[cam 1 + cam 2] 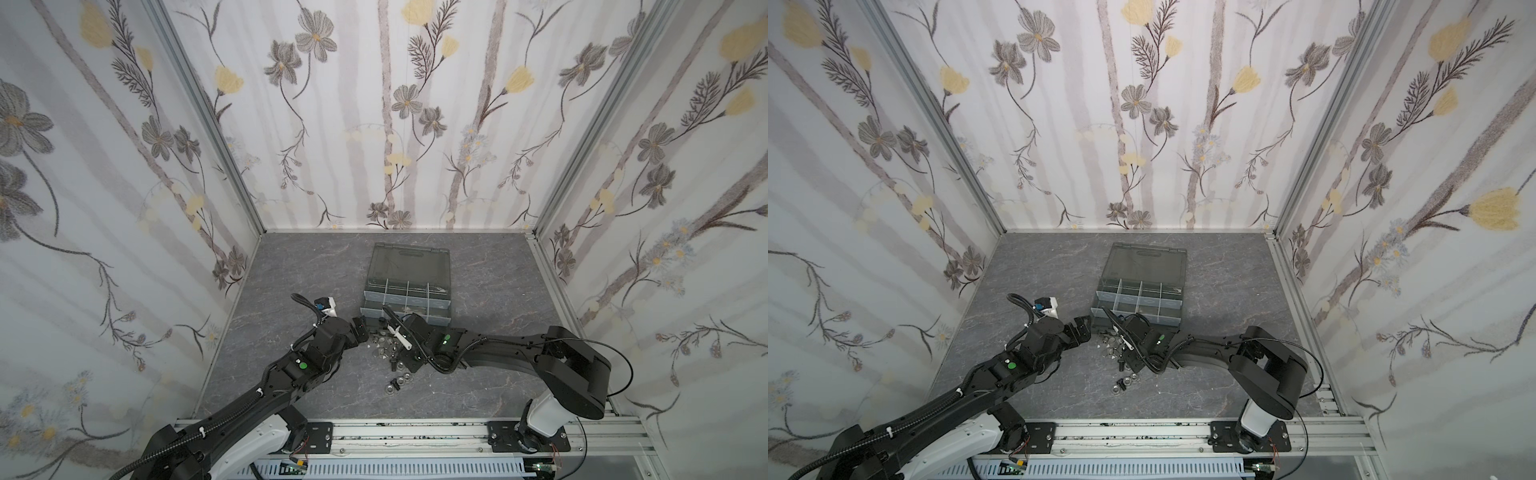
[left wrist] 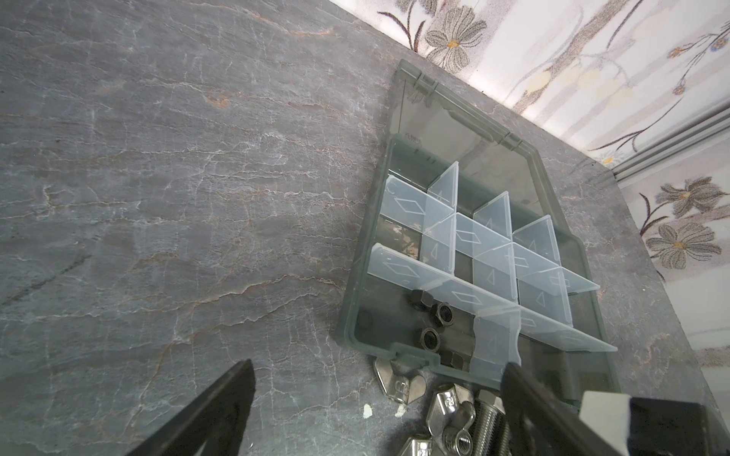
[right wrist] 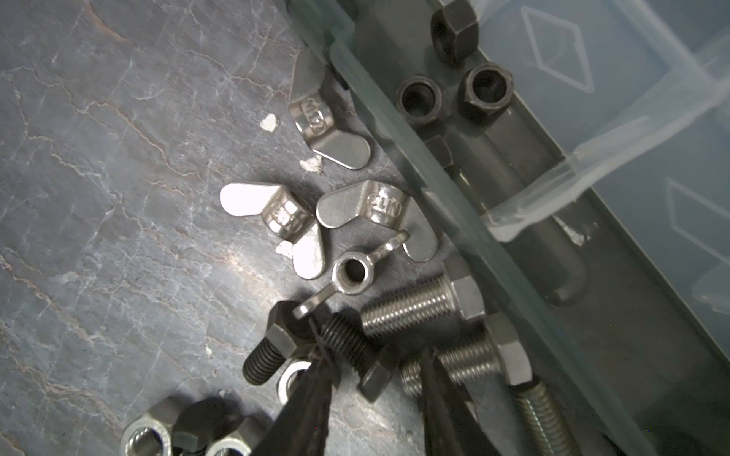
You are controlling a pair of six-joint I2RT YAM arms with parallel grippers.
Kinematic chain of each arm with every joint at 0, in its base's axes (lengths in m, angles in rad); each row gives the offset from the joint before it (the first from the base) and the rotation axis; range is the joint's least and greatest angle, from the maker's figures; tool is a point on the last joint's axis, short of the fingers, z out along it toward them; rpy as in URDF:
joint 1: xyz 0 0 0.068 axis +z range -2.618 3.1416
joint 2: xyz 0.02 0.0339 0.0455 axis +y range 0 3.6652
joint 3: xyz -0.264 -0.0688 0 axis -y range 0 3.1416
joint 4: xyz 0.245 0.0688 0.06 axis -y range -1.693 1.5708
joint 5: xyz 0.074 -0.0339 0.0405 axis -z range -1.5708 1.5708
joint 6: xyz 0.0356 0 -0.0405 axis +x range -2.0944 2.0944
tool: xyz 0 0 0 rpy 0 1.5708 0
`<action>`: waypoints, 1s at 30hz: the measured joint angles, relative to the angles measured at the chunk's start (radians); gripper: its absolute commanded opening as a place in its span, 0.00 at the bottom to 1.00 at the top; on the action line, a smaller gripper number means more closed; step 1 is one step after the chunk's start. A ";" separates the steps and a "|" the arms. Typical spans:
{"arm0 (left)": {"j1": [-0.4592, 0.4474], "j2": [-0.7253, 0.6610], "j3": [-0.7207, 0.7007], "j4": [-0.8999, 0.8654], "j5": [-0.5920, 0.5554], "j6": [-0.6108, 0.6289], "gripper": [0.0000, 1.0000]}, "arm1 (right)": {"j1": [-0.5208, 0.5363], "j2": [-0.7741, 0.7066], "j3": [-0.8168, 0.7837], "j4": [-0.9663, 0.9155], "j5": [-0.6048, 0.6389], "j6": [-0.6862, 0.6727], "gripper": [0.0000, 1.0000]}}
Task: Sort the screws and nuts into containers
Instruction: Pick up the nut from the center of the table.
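In both top views a grey marble-look table [image 1: 291,270] stands inside flowered wallpaper walls [image 1: 374,104]. The organiser case [image 1: 407,286] [image 1: 1140,286] lies open on it, with a heap of hardware [image 1: 388,349] just in front.

Left wrist view: the left gripper [image 2: 377,363] is spread wide. Black nuts [image 2: 430,316] lie in a near corner compartment [image 2: 383,312].

Right wrist view: wing nuts [image 3: 328,126] stamped "M12" lie just beside the case. The right gripper [image 3: 369,343] straddles a black screw [image 3: 343,339]; whether it pinches cannot be told. Silver screws [image 3: 418,304] lie alongside.

Grey marbled tabletop [image 1: 291,270]; floral walls [image 1: 374,124]; aluminium rail [image 1: 415,432] at front.
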 measured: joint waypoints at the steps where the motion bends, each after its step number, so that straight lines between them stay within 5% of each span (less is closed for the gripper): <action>1: 0.000 -0.003 -0.003 0.000 0.000 -0.004 1.00 | 0.000 0.006 0.002 0.000 0.000 -0.006 0.35; 30: 0.000 -0.026 -0.029 0.000 -0.001 -0.019 1.00 | -0.013 0.015 -0.024 0.052 -0.015 0.024 0.13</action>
